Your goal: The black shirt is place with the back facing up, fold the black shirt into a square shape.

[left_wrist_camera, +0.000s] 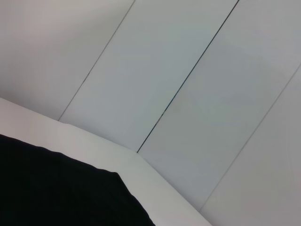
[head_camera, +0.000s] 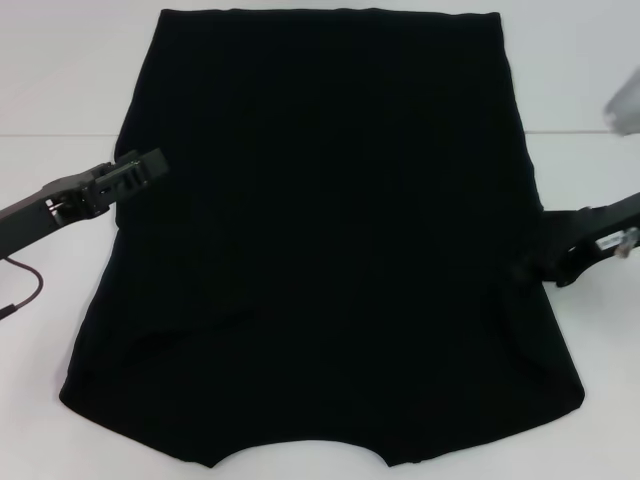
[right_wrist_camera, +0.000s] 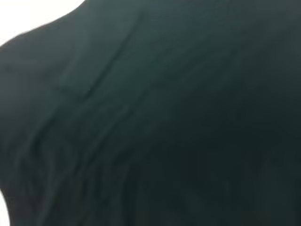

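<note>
Head view first: black shirt (head_camera: 330,240) spread flat on white table (head_camera: 60,90), plain side up, no lettering showing, sleeves apparently folded in so that the sides run nearly straight. Straight edge at the far side, curved neckline cut-out at the near edge. Left gripper (head_camera: 150,163) reaching in from the robot's left, tip right over the shirt's left edge about midway along it; fingers part open, though whether clamped on cloth, merely touching or clear of it cannot be told. Right gripper (head_camera: 545,268) coming in at the opposite edge, black against black fabric, so finger state impossible to make out.

Left wrist view: corner of the shirt (left_wrist_camera: 61,188) lying on the pale table (left_wrist_camera: 141,174), light wall panels (left_wrist_camera: 188,70) with thin dark seams behind. No fingers visible.

Right wrist view: almost wholly filled by dark, softly wrinkled fabric (right_wrist_camera: 164,132), one long crease or seam crossing it, slivers of white table (right_wrist_camera: 28,12) at the margins. Whether gripping the cloth cannot be told; view blurred.
</note>
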`<state>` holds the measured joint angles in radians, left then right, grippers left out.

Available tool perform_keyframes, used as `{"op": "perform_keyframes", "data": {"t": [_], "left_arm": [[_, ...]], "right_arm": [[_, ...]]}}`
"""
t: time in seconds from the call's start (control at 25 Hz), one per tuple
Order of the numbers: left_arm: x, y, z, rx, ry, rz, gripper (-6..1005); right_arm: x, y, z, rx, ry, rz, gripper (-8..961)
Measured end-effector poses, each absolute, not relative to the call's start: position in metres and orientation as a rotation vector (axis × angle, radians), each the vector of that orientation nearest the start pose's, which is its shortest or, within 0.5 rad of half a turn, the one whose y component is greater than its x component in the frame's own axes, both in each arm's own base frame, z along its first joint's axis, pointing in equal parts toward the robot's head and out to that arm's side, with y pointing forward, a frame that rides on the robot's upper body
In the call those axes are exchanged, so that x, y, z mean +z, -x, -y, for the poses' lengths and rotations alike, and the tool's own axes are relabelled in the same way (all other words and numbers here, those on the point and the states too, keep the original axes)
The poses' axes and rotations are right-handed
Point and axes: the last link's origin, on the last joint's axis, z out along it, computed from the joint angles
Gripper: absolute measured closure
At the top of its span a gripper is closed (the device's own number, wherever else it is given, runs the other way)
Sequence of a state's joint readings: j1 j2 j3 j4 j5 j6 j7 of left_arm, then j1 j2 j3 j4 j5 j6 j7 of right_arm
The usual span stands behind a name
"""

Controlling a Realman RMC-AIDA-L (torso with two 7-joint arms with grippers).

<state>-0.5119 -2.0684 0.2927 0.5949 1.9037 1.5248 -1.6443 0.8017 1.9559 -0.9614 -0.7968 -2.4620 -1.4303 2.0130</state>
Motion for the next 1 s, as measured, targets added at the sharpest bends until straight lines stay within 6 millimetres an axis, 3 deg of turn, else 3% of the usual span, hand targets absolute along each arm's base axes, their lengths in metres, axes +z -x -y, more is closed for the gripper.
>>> {"op": "perform_keyframes", "data": {"t": [0.28,0.96,1.0], "left_arm": [[0.057,0.302,-0.336,-1.143,2.102,1.126,422],[0.06,0.304,-0.335,-1.16,2.079,1.128,422],[0.06,0.304,-0.335,-1.16,2.079,1.128,422]], "right_arm": [[0.007,-0.213,-0.407,-0.483,2.796,-0.645,896],[0.009,-0.206,-0.417,-0.45,2.717,-0.708,880],[0.009,-0.207,-0.417,-0.445,2.71,-0.716,837]]}}
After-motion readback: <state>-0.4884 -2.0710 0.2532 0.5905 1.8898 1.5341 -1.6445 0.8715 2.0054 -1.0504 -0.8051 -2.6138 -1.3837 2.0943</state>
